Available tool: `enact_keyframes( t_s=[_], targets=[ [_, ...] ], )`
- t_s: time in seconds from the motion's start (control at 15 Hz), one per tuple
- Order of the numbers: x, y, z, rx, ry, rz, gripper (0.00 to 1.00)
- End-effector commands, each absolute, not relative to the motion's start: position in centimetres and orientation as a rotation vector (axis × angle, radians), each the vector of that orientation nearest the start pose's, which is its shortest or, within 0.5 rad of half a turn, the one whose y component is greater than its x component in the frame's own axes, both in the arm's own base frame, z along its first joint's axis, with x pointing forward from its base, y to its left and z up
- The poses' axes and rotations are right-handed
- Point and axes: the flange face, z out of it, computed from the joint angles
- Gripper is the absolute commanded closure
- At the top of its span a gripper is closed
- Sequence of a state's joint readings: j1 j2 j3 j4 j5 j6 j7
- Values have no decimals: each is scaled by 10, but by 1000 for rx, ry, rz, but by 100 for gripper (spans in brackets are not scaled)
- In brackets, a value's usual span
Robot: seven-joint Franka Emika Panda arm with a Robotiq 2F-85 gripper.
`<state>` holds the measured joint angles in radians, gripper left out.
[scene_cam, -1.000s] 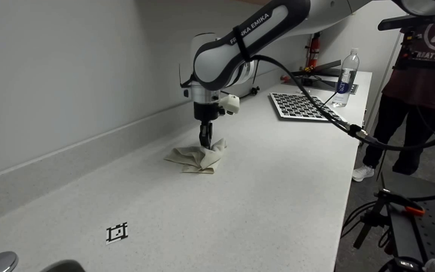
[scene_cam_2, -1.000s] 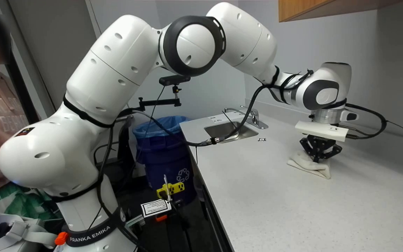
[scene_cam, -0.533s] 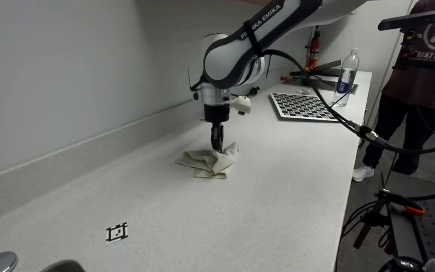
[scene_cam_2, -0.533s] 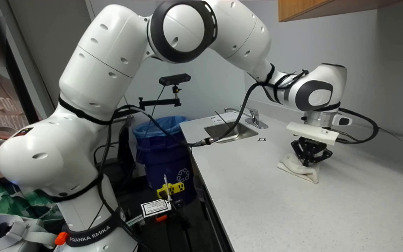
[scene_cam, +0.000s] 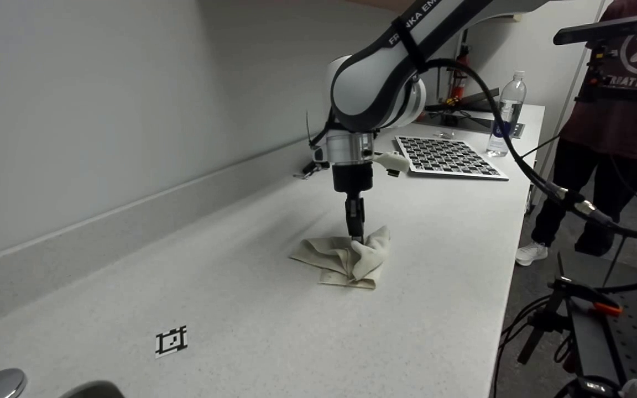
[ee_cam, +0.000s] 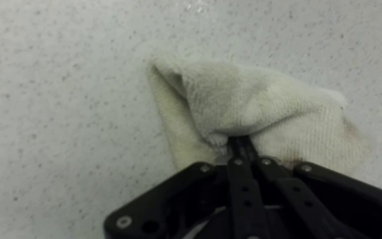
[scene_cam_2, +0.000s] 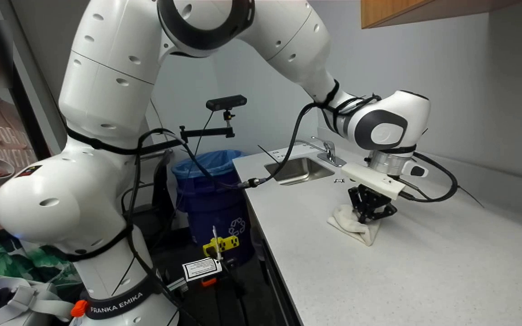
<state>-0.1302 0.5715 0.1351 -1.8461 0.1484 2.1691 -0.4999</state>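
Counter (scene_cam: 423, 326): front edge (scene_cam: 505, 298) and wall (scene_cam: 130, 110) both well apart from cloth (scene_cam: 371, 260), pinched in tightly closed gripper (ee_cam: 242, 146).

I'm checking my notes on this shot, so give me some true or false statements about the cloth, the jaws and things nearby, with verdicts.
1. The cloth rests on the counter. True.
2. The jaws stand wide open. False: they are closed on the cloth.
3. The bottle stands upright. True.
4. The cloth is spotless. False: the wrist view shows brownish marks.
5. A faucet stands beside the sink. True.
6. The cloth lies smooth. False: it is bunched in folds.
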Motion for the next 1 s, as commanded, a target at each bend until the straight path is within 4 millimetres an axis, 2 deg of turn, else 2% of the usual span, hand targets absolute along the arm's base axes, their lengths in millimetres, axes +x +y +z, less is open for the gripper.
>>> enact_keyframes(
  t_s=[0.0,0.2,0.53,0.93],
  targets=[
    [579,8,179,-2774,-582,334,100],
    [578,14,187,-2779,-639,338,100],
    [583,35,203,-2696,-838,295,100],
    [588,48,206,-2764,-944,274,100]
  ],
)
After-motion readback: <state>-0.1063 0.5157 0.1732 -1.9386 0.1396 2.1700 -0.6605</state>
